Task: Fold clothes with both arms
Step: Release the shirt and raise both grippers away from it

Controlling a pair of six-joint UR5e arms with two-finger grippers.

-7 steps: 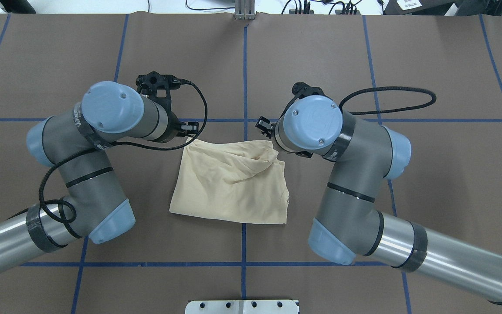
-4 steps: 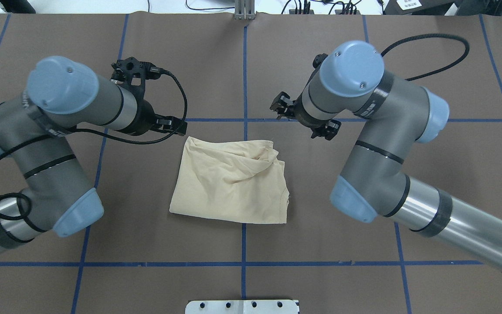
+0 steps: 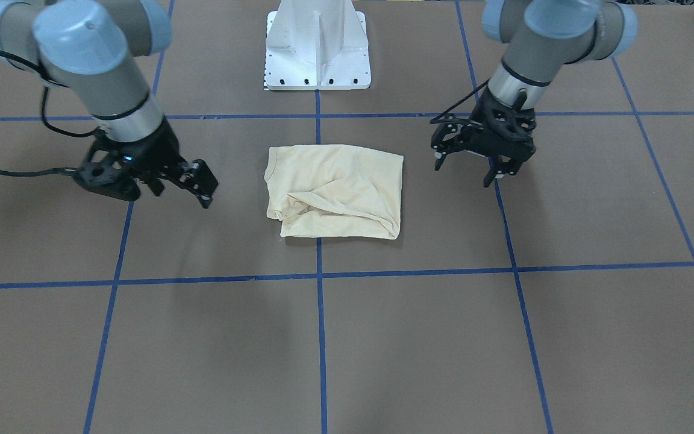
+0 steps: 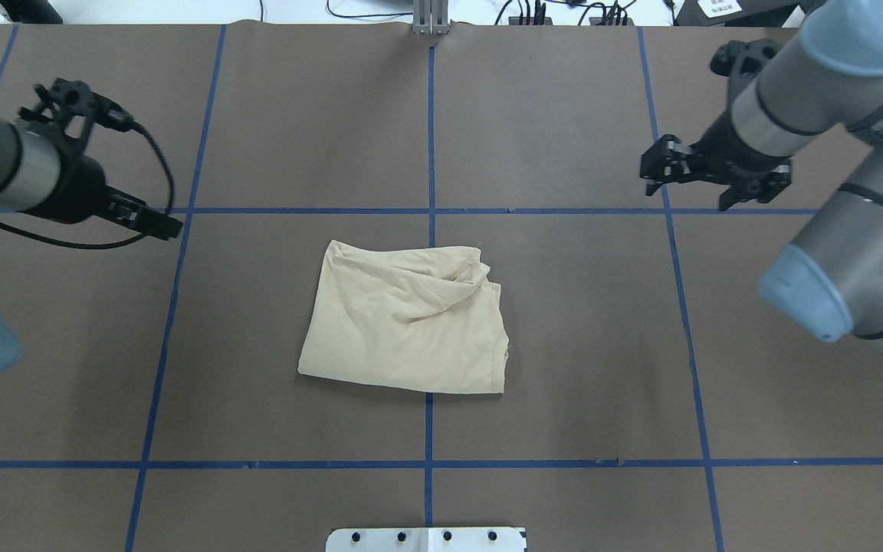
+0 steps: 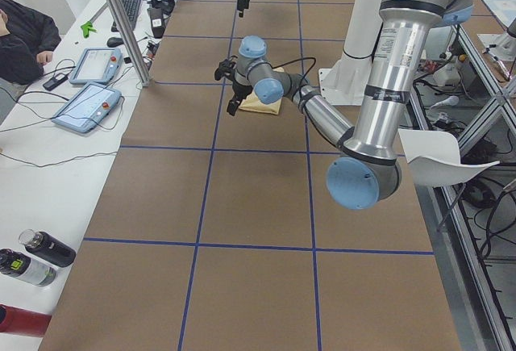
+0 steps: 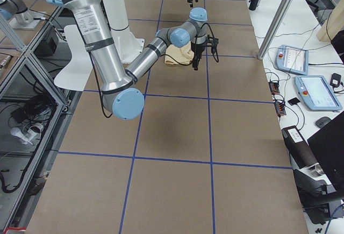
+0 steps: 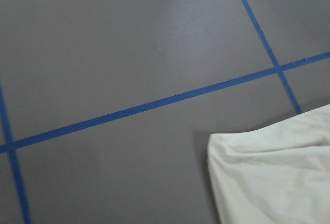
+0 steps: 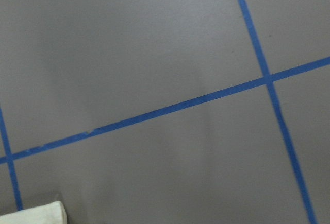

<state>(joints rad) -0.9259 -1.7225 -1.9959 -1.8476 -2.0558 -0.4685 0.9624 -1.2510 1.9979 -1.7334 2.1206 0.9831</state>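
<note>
The pale yellow shirt lies folded into a rumpled rectangle at the middle of the brown table, with its print hidden. It also shows in the front view and as a corner in the left wrist view and the right wrist view. My left gripper hangs open and empty well to the shirt's left; in the front view its fingers stand apart. My right gripper is open and empty, well to the shirt's right and farther back, and shows in the front view.
The white pedestal base stands at the robot's side of the table. Blue tape lines cross the brown table cover. A side bench holds tablets and bottles. An operator sits at its far end.
Both arms have swung outward from the shirt's far corners, the left one to the left and the right one to the right. The shirt has stayed still.
</note>
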